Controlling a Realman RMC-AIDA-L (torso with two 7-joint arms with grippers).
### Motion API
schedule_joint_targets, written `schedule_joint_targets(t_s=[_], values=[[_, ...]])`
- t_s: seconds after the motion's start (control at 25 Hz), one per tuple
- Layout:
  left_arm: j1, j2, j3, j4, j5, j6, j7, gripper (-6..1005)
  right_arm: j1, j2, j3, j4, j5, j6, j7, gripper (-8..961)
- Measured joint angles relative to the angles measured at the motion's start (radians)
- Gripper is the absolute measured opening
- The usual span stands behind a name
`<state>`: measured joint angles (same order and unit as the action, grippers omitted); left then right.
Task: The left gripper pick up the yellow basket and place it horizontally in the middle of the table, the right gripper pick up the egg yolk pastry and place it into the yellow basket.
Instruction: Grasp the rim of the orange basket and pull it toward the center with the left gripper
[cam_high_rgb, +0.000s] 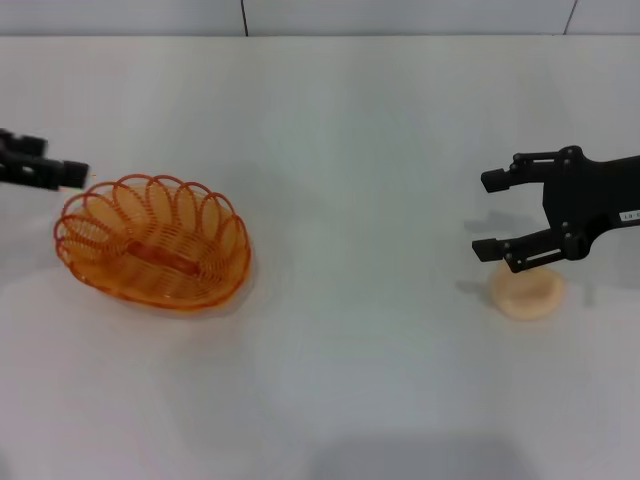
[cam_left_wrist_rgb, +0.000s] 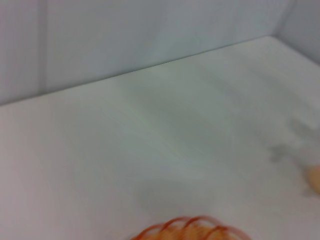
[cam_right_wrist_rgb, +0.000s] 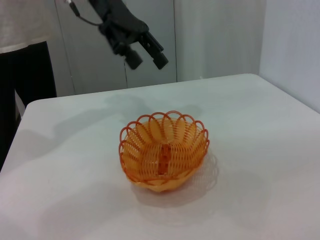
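Pastry (cam_high_rgb: 527, 292) lies under right pincer (cam_high_rgb: 493, 214), fingers spread.

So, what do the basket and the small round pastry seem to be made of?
The orange basket: probably translucent orange plastic formed in thin glossy loops; light passes through them. The egg yolk pastry: seems baked dough, pale, matte and smooth, though it may be a replica.

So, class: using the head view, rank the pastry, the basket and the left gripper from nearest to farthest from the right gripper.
1. Pastry: right side of the table, just under the right gripper, whose fingers are open.
2. Basket: on the left side of the table.
3. Left gripper: at the far left edge, just beyond the basket.
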<state>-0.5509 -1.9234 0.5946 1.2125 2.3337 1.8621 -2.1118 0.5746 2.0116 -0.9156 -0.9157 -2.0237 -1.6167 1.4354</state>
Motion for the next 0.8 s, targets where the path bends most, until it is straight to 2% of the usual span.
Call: schedule_joint_targets(t_s=[0.16, 0.32, 0.48, 0.64, 0.8], values=[[-0.043, 0.017, 0.005, 0.020, 0.129, 0.000, -0.147, 885, -0.001, 0.001, -0.001, 0.003, 0.001, 0.000, -0.001, 864], [-0.077, 0.023, 0.012, 0.015, 0.260, -0.007, -0.190, 881, -0.001, 0.001, -0.007, 0.004, 0.001, 0.000, -0.002, 864], [-0.097, 0.015, 0.040, -0.022, 0.361, -0.064, -0.190, 876, 0.002, 0.002, -0.021, 0.004, 0.001, 0.000, -0.003, 863], [-0.104, 0.004, 0.102, -0.086, 0.406, -0.163, -0.203, 873, 0.002, 0.003, -0.030, 0.004, 0.002, 0.000, -0.003, 862], [-0.120, -0.004, 0.114, -0.170, 0.418, -0.256, -0.203, 870, 0.004, 0.003, -0.030, 0.007, 0.003, 0.000, -0.003, 862]])
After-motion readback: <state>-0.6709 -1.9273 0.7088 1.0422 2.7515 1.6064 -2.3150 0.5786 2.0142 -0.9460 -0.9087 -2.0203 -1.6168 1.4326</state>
